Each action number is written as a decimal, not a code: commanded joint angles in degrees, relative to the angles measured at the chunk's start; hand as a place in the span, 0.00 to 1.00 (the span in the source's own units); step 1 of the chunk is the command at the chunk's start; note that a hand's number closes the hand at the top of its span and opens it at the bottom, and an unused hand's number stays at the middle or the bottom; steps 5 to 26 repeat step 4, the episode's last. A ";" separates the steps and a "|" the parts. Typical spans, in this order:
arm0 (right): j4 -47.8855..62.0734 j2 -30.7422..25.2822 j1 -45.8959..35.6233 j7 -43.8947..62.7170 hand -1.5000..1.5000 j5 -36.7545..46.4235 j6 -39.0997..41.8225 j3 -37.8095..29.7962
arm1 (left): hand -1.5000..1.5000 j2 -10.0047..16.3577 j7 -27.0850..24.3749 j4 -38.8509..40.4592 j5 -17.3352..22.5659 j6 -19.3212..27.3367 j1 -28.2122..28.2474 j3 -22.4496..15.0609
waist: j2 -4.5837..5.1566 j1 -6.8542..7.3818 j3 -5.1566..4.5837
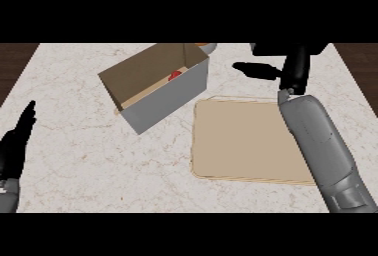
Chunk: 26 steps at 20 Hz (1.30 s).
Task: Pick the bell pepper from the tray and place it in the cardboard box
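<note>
1. Since the pepper lies inside the box, off the tray, placing is not done yet.
2. Your right hand hangs released beyond the tray; left hand rests open, far left.
3. Next: withdraw the pepper without nudging the box.

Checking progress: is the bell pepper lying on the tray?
No: the tray shows nothing on it, and the red bell pepper sits inside the cardboard box.

I am finding no readable text or label on the brown cardboard box or the flat beige tray.
</note>
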 commanded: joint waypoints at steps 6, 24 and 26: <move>-19.49 -10.30 16.78 5.74 0.00 -2.18 12.01 1.39 | 0.50 -0.79 -2.50 -2.00 -0.58 -0.11 4.05 0.72 | 0.05 0.23 -0.02; -19.49 -10.30 16.78 5.74 0.00 -2.18 12.01 1.39 | 0.50 -0.79 -2.50 -2.00 -0.58 -0.11 4.05 0.72 | 0.05 0.23 -0.02; -19.49 -10.30 16.78 5.74 0.00 -2.18 12.01 1.39 | 0.50 -0.79 -2.50 -2.00 -0.58 -0.11 4.05 0.72 | 0.05 0.23 -0.02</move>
